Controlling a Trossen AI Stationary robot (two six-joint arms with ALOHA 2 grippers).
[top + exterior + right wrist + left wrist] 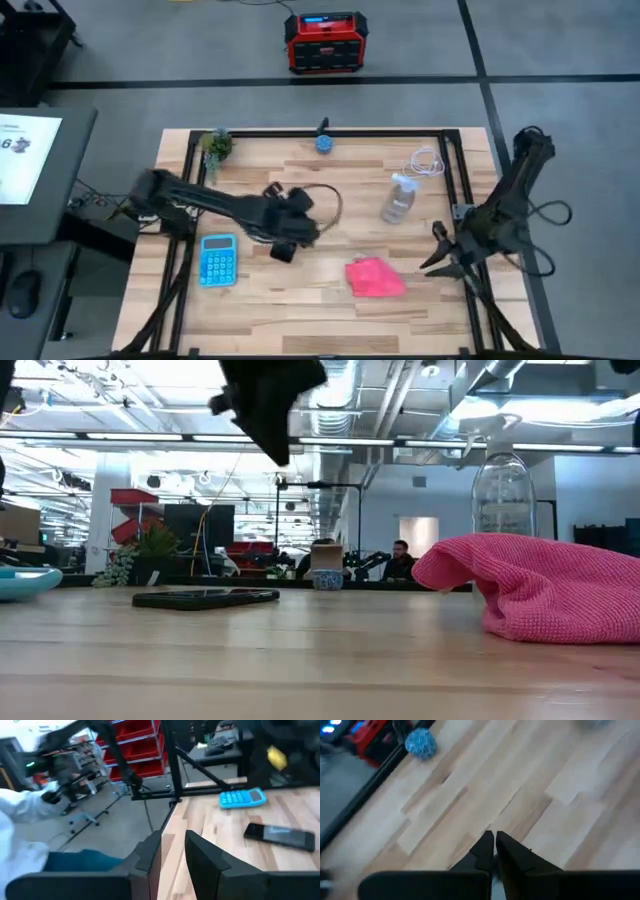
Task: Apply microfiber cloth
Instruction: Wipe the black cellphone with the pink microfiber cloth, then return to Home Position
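Note:
The pink-red microfiber cloth (375, 277) lies crumpled on the wooden table, right of centre near the front; the low view shows it (540, 585) resting in a soft heap. My left gripper (285, 245) hangs shut and empty over the table's middle, above the black phone (205, 598), and it shows from its own wrist (494, 842). My right gripper (440, 255) stands open at the table's right edge, to the right of the cloth and apart from it. The phone (280, 836) lies flat.
A light-blue calculator (218, 258) lies front left. A clear spray bottle (398, 198) stands behind the cloth, with a white cable (428, 160) beyond it. A blue ball (325, 143) and a small plant (215, 145) sit at the far edge. Bare wood lies between phone and cloth.

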